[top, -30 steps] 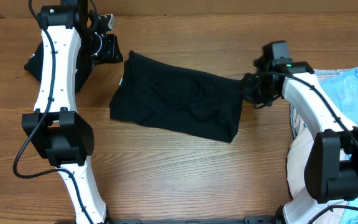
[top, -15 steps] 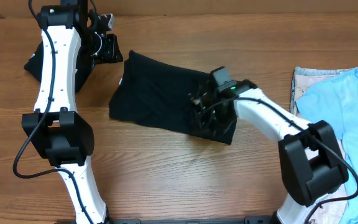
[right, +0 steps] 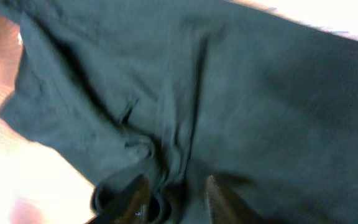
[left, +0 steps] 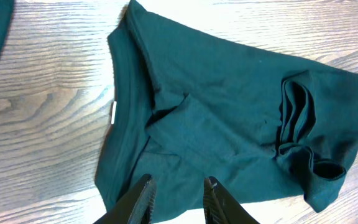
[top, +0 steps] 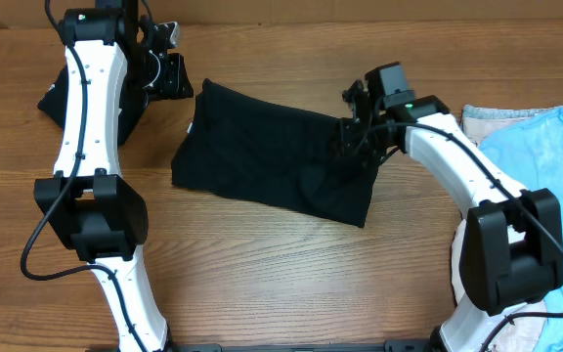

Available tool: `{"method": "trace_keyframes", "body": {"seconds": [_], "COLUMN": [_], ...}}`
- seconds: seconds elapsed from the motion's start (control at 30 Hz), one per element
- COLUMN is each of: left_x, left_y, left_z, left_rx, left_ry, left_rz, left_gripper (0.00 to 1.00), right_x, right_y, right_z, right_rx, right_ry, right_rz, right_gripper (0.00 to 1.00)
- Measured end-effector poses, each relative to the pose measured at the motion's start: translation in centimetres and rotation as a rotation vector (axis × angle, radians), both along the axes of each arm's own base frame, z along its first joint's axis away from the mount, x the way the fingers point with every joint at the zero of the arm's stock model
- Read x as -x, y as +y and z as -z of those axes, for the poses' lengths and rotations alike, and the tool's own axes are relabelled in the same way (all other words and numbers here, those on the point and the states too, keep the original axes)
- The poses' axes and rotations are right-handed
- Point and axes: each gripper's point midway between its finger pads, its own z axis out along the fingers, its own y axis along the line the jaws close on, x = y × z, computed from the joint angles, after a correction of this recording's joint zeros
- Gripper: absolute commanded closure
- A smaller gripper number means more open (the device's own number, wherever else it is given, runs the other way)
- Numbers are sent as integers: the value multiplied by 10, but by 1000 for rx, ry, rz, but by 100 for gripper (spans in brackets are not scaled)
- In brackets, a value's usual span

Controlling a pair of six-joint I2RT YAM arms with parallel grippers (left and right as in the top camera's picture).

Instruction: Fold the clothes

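A black shirt (top: pixel 272 152) lies folded across the middle of the table, and the left wrist view shows its small white tag (left: pixel 114 111). My right gripper (top: pixel 352 137) hovers over the shirt's right end, jaws apart, with bunched folds (right: pixel 160 186) just under its fingers and nothing pinched. The same folds (left: pixel 297 118) show in the left wrist view. My left gripper (top: pixel 179 83) hangs open beyond the shirt's upper left corner. In its own view the left gripper (left: pixel 178 186) is over the shirt's edge (left: pixel 229 106) and is empty.
Another black garment (top: pixel 52 98) lies at the far left behind the left arm. A light blue printed T-shirt (top: pixel 545 147) lies on a cream piece (top: pixel 477 117) at the right edge. Bare wood (top: pixel 291 274) runs along the front.
My right gripper swung left across the shirt while shut, then came back part way to the right, and its jaws have parted. The left arm has not moved.
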Motion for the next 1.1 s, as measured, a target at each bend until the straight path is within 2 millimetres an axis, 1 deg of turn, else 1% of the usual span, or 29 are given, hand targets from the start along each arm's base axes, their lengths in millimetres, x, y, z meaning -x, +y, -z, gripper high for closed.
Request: {"method": "trace_keyframes", "body": {"seconds": [0.03, 0.13, 0.23, 0.3, 0.43, 0.5, 0.53, 0.6, 0.7, 0.77, 0.83, 0.97, 1.0, 1.03, 1.1], "left_x": [-1, -2, -2, -2, -2, -2, -2, -2, -2, -2, -3, -3, -3, -3, -3], "left_y": [0, 0, 0, 0, 0, 0, 0, 0, 0, 0, 0, 0, 0, 0, 0], "left_z": [0, 0, -1, -1, 0, 0, 0, -1, -1, -1, -1, -1, -1, -1, -1], "left_rx": [0, 0, 0, 0, 0, 0, -1, 0, 0, 0, -1, 0, 0, -1, 0], "left_ry": [-3, -9, -9, -9, -9, -9, -9, -9, -10, -10, -12, -12, -12, -12, -12], "left_rz": [0, 0, 0, 0, 0, 0, 0, 0, 0, 0, 0, 0, 0, 0, 0], "left_gripper": [70, 70, 70, 69, 70, 70, 70, 70, 70, 70, 70, 69, 69, 69, 69], "right_x": [-4, -12, -18, -17, -4, -2, -4, -12, -21, -25, -28, -30, -30, -31, -31], "right_y": [-3, -2, 9, 19, 35, 37, 37, 38, 41, 41, 41, 40, 39, 39, 39], "right_z": [-1, -4, -3, 9, 51, 62, 63, 60, 57, 55, 56, 63, 65, 65, 63], "right_rx": [1, -3, -10, 7, 56, 63, 61, 49, 34, 32, 34, 42, 45, 46, 38], "right_ry": [-16, -48, -79, -68, 27, 50, 49, 26, -2, -15, -21, -5, -3, -1, 5], "right_rz": [6, 15, 0, -14, -25, -12, -3, 22, 53, 70, 90, 129, 134, 140, 150], "right_gripper": [43, 41, 38, 37, 37, 38, 39, 45, 46, 51, 61, 88, 94, 96, 96]}}
